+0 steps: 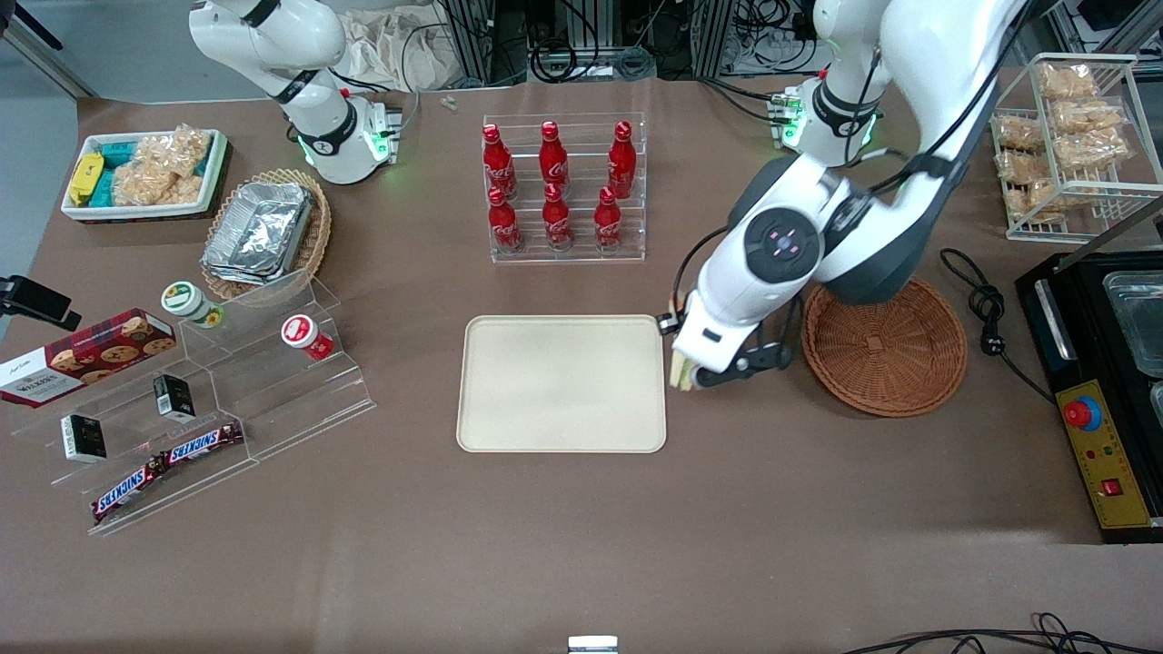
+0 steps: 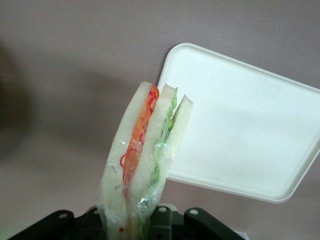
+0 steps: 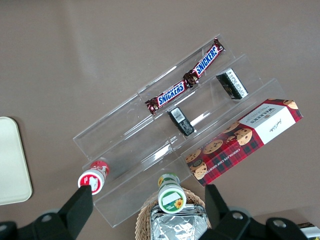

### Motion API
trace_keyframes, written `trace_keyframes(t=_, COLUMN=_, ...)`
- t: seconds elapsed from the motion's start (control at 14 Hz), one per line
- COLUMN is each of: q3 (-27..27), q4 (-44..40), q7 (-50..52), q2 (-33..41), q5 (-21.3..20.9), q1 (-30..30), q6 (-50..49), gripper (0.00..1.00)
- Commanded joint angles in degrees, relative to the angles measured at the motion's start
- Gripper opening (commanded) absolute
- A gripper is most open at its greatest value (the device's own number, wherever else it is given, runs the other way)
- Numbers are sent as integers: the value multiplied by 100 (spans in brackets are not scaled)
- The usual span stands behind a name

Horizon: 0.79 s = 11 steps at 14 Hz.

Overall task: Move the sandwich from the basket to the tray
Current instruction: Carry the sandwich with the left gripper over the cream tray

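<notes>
The sandwich (image 2: 145, 150), a clear-wrapped wedge of pale bread with orange and green filling, hangs in my left gripper (image 2: 140, 220), which is shut on its lower end. In the front view the gripper (image 1: 688, 374) hovers between the cream tray (image 1: 561, 382) and the round reddish-brown basket (image 1: 884, 346), just off the tray's edge; only a sliver of the sandwich (image 1: 680, 372) shows under the wrist. The wrist view shows the tray (image 2: 240, 125) lying below, past the sandwich's tip. The basket holds nothing.
A clear rack of red cola bottles (image 1: 561, 189) stands farther from the camera than the tray. Acrylic steps with snack bars and cups (image 1: 209, 391) lie toward the parked arm's end. A black appliance (image 1: 1104, 381) and wire snack rack (image 1: 1072, 136) sit at the working arm's end.
</notes>
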<state>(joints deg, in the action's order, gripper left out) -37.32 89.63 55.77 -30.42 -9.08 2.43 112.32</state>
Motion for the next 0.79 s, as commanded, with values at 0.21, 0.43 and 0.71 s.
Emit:
trace_keyframes(t=0.21, q3=-12, q4=-367, q7=1268, q2=-1395, q5=-1533, q1=679, q6=1097, gripper=0)
trace_keyframes(t=0.43, q3=50, q4=-604, q7=1419, q2=-1861, q5=-2018, q1=776, q6=1353, gripper=0)
trace_keyframes(t=0.71, q3=234, q4=-877, q7=1340, q2=-2073, q5=-2098, q1=961, q6=1345, gripper=41)
